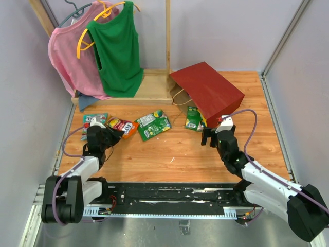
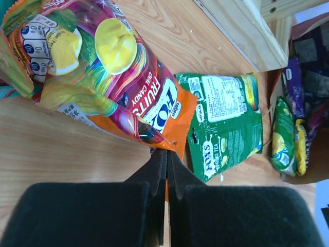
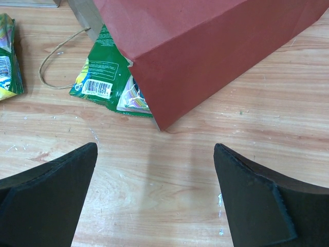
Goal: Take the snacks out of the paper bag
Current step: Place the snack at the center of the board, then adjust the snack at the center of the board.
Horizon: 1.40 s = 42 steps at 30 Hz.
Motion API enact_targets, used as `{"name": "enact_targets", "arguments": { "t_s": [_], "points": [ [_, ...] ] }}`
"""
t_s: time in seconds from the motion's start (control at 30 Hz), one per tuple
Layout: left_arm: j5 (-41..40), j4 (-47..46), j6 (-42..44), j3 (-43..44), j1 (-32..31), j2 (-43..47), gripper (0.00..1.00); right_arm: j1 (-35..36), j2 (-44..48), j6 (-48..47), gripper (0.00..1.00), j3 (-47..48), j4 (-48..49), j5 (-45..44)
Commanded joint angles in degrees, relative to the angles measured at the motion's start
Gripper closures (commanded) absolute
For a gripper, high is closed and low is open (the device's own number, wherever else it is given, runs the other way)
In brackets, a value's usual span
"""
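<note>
The red paper bag (image 1: 208,92) lies on its side at the back right, mouth facing left. A green snack packet (image 1: 194,118) sticks out of the mouth; it also shows in the right wrist view (image 3: 105,82) beside the bag (image 3: 205,51). My left gripper (image 1: 109,135) is shut on a corner of the red-orange candy pack (image 2: 108,77), pinched at the fingertips (image 2: 166,153). A green tea-candy packet (image 2: 226,123) lies on the table right of it (image 1: 152,125). A purple packet (image 2: 294,77) shows inside the bag. My right gripper (image 3: 154,149) is open and empty, just in front of the bag's near corner.
A teal packet (image 1: 95,119) lies by the left gripper. A wooden rack base (image 1: 149,87) with pink and green shirts (image 1: 118,46) stands at the back left. The bag's loop handle (image 3: 51,62) lies on the table. Walls close in both sides.
</note>
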<state>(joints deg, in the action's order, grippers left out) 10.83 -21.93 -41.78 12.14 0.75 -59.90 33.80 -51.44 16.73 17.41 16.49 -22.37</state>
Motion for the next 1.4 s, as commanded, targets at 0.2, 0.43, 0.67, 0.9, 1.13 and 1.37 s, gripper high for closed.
{"name": "enact_targets", "arguments": {
  "t_s": [0.2, 0.43, 0.67, 0.9, 1.13, 1.37],
  "points": [
    [17.48, -20.49, -8.93, -4.09, 8.81, -12.77, 0.93, 0.71, -0.94, 0.53, 0.03, 1.84, 0.63, 0.50],
    [12.41, -13.47, -7.88, -3.80, 8.83, -4.89, 0.03, 0.70, -1.58, 0.54, 0.03, 2.01, 0.73, 0.65],
    [4.58, 4.37, -3.18, 0.02, 8.68, 14.37, 0.00, 0.73, -3.11, 0.85, 0.03, 2.28, 1.34, 1.38],
    [3.54, 5.55, 0.75, 4.58, -0.51, 11.65, 0.02, 0.86, -4.64, 1.26, 0.03, 2.58, 2.19, 2.91],
    [-8.24, 4.65, 4.05, 9.49, -18.67, 2.67, 0.03, 1.40, -5.37, 1.05, 0.03, 2.79, 2.32, 2.54],
    [-9.62, -1.91, 2.16, 11.39, -27.29, -8.34, 0.09, 1.61, -5.51, 0.88, 0.03, 2.92, 2.11, 2.17]
  ]
}}
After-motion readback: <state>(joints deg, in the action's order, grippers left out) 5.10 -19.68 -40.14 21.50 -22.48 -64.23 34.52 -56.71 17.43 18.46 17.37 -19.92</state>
